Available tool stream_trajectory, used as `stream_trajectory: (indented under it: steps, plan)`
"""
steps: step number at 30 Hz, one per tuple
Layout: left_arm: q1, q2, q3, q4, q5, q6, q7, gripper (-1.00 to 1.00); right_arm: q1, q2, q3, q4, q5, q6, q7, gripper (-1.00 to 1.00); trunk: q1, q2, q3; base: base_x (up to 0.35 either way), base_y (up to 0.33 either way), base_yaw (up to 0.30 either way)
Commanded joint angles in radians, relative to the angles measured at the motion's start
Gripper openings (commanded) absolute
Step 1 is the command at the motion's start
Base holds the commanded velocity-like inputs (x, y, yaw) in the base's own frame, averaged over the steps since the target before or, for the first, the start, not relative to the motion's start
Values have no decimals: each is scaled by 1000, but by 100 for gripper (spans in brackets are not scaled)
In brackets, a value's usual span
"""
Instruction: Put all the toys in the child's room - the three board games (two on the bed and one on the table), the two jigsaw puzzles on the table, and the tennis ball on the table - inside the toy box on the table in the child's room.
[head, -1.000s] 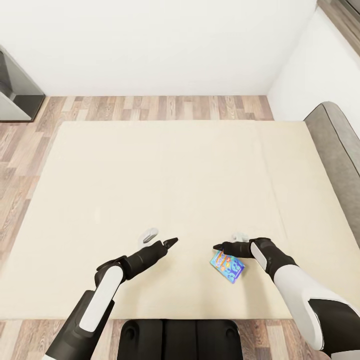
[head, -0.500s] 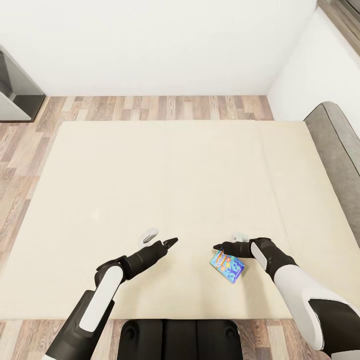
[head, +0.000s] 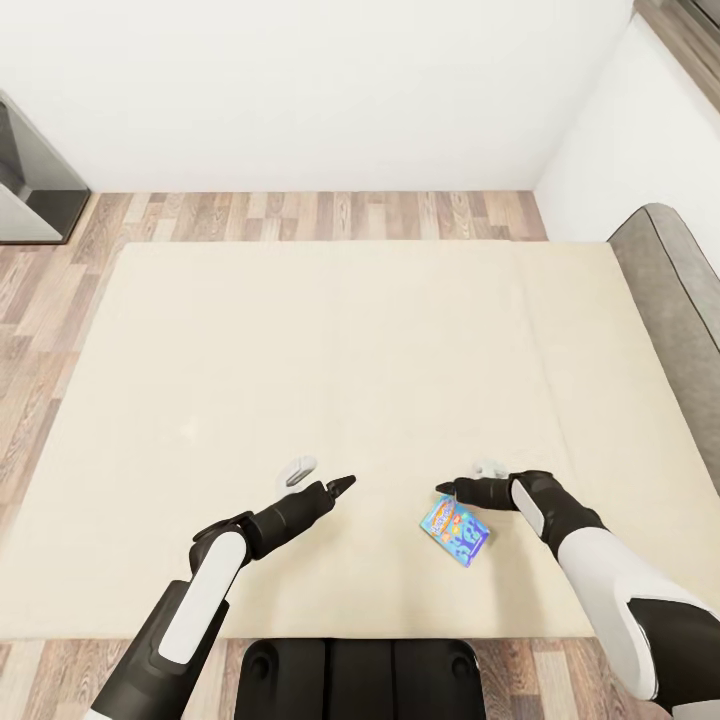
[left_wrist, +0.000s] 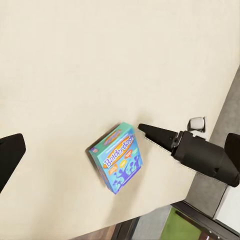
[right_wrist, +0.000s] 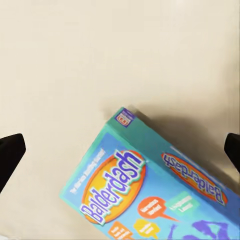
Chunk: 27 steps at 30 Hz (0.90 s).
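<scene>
Wide bare beige mattress of the bed (head: 330, 340) lies open all round the small blue board game (head: 455, 531); nothing blocks approach.

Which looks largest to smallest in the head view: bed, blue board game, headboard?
1. bed, by far the largest.
2. headboard, cut off at the frame edge, so its full extent is unsure.
3. blue board game, smallest.

Bed (head: 330, 340): wide beige mattress, grey headboard (head: 672, 290) at right. Lying flat on it, near edge, right of centre: small blue board game (head: 455, 531) lettered "Balderdash", turned at an angle. Wood floor (head: 40, 310) at left & far side.
</scene>
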Motion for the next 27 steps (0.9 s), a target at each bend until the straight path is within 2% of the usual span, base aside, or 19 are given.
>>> stream_trajectory:
  steps: [1,3,4,6,9,11,14,17,20,22,27]
  plan:
    - [0,0,0,-1,11,3,9,100,0,-9,-4,-7,-10,10,-1,100,1,-2,-1,0,0,0]
    - [0,0,0,-1,10,3,9,100,0,-26,-4,-15,-13,11,0,100,1,-2,-1,0,0,0]
    - [0,0,0,-1,10,3,9,100,0,-26,-4,-15,-13,11,0,100,1,-2,-1,0,0,0]
    - [0,0,0,0,10,3,9,100,0,-48,-4,-21,-26,17,2,100,1,-2,-1,0,0,0]
    - [0,0,0,1,10,3,9,100,0,-59,-4,-23,-35,22,5,100,1,-2,-1,0,0,0]
    - [0,0,0,3,10,3,10,100,1,-84,-3,-26,-56,38,21,100,1,-2,-1,0,0,0]
    - [0,0,0,4,10,3,10,100,1,-97,-3,-28,-66,48,34,100,1,-2,-1,0,0,0]
    - [0,0,0,7,10,3,12,100,2,-137,-1,-30,-84,75,83,100,1,-2,-1,0,0,0]
    - [0,0,0,9,10,3,12,100,2,-149,0,-31,-87,82,101,100,1,-2,-1,0,0,0]
    - [0,0,1,10,10,3,13,100,3,-168,3,-31,-91,92,129,100,1,-2,-1,0,0,0]
    - [0,0,1,11,10,3,13,100,5,-186,5,-30,-94,100,154,100,1,-2,-1,0,0,0]
